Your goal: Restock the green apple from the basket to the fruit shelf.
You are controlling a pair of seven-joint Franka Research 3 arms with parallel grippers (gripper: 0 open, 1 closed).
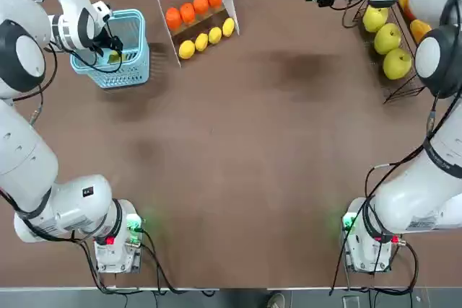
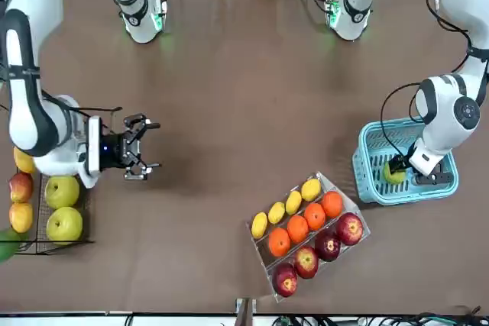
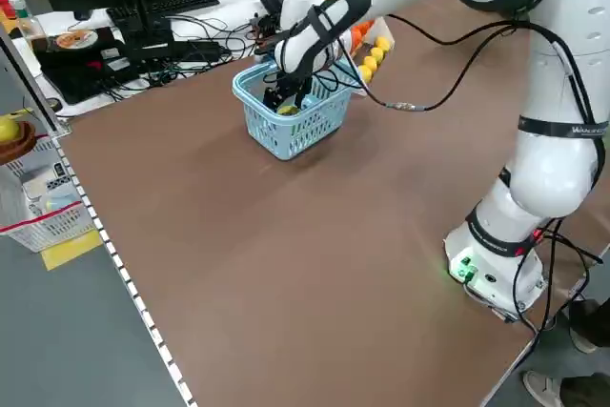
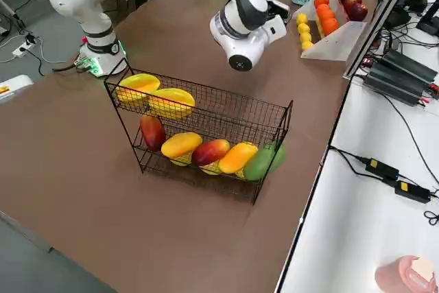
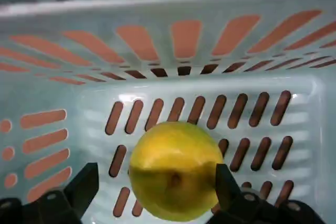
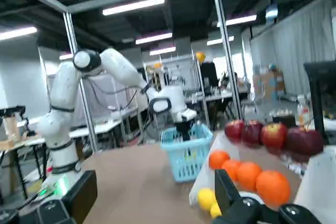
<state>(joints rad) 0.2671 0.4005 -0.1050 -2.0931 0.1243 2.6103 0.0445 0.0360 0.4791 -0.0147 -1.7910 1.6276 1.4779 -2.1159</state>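
Inside the blue basket lies the green apple; the left wrist view shows it whole, between the two parted fingers of the left gripper, while from overhead the arm covers most of it. The right gripper, also with its fingers apart, hangs near the fruit shelf. Only the right side view shows the shelf's two levels, with mangoes on the lower one.
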